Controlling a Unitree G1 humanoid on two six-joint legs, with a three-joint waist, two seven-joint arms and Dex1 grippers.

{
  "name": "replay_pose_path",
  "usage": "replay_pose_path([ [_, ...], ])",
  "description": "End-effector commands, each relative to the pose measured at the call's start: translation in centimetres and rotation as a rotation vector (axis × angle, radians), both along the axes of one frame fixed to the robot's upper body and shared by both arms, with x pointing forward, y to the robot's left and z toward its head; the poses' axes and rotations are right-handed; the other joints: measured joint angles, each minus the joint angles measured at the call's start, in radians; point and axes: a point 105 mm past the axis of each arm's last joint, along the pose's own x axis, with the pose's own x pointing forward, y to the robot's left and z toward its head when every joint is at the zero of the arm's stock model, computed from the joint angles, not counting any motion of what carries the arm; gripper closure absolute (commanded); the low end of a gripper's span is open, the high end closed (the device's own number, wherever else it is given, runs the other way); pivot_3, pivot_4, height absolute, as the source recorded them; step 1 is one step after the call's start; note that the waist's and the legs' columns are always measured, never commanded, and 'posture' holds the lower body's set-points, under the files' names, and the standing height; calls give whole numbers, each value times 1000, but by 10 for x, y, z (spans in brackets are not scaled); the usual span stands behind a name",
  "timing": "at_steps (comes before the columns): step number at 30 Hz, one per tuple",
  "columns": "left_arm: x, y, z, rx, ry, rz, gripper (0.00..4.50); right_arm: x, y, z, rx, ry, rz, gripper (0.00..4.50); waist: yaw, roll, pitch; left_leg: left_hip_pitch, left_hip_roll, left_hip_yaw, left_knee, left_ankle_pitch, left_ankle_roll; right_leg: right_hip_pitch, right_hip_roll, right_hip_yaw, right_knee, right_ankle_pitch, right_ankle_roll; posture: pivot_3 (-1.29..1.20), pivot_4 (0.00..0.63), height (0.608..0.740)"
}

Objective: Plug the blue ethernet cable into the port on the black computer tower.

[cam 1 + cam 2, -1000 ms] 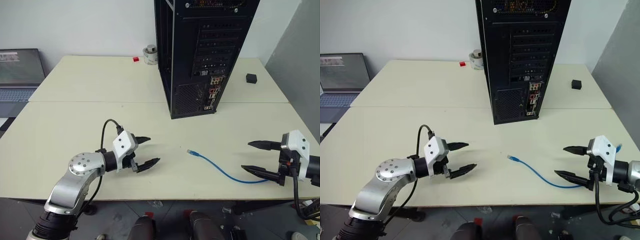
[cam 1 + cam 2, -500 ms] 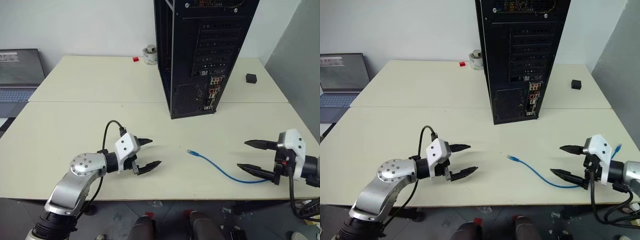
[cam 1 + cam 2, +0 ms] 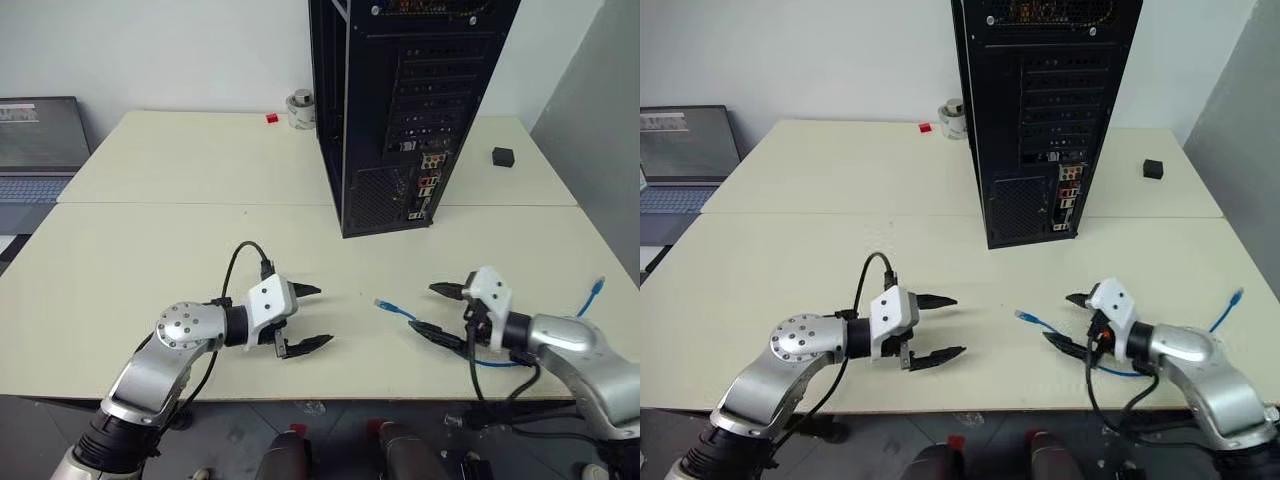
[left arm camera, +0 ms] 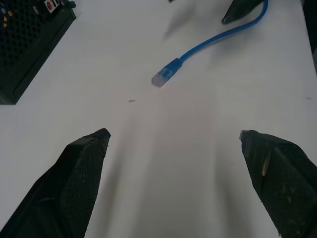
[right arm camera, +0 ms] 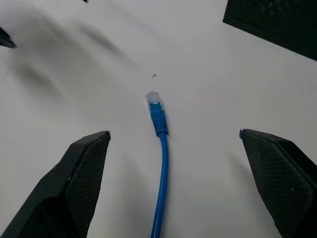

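Right wrist view: open right tool (image 5: 171, 148) straddles blue ethernet cable (image 5: 159, 121).

No readable text, labels, brands or numbers anywhere. The laptop (image 3: 685, 160) screen, far off to the left of the left gripper (image 3: 937, 326), shows content too small to make out. The rear panel of the computer tower (image 3: 1045, 110), beyond both grippers, has coloured connectors but no legible markings.
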Motion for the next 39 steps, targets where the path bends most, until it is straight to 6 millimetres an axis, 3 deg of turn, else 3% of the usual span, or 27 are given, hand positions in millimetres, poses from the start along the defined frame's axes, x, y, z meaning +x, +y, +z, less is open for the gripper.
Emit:
replay_pose_path([
  [1, -2, -7, 7, -10, -36, -30, 0, 5, 6, -1, -24, -47, 38, 54, 0, 0, 0, 0, 0, 0, 0, 0, 0, 0, 0, 0, 0, 0, 0, 0, 150, 740],
  [6, -4, -9, 7, -11, -47, -34, 0, 5, 14, -12, -32, -34, 81, 54, 0, 0, 0, 0, 0, 0, 0, 0, 0, 0, 0, 0, 0, 0, 0, 0, 150, 740],
  [13, -6, -10, 7, -20, -40, -32, 0, 10, 22, -19, -68, -57, 107, 1919, -1, 0, 0, 0, 0, -1, 0, 0, 0, 0, 0, 0, 0, 0, 0, 0, 150, 740],
  [19, -6, -9, 5, -8, -33, -30, 0, 12, 18, -22, -105, -69, 121, 3250, 0, 0, 0, 0, 0, -1, 0, 0, 0, 0, 0, 0, 0, 0, 0, 0, 150, 740],
  [24, 3, -8, 4, -2, -38, 4, 0, 12, 22, -13, -104, -83, 156, 4472, 0, 0, 0, 0, 0, -1, 0, 0, 0, 0, 0, 0, 1, 0, 0, 0, 150, 740],
  [30, 8, -12, 4, -12, -24, -13, 0, 6, 37, 6, -104, -114, 261, 4472, -1, 0, 0, 0, 0, -1, 0, 0, 0, 0, 0, 0, 1, 0, 0, 0, 150, 740],
  [34, 5, -19, 0, 11, 9, -103, 0, -3, 58, 25, -128, -154, 408, 4472, -1, 0, 0, 0, 0, -1, 1, 0, 0, 0, 0, -1, 1, 0, 0, 0, 150, 740],
  [39, 11, -23, -1, 17, 8, -128, 0, -6, 70, 30, -129, -133, 473, 4472, 0, 0, 0, 0, 0, -2, 1, 0, 0, 0, 0, -2, 1, 0, 0, 0, 150, 740],
])
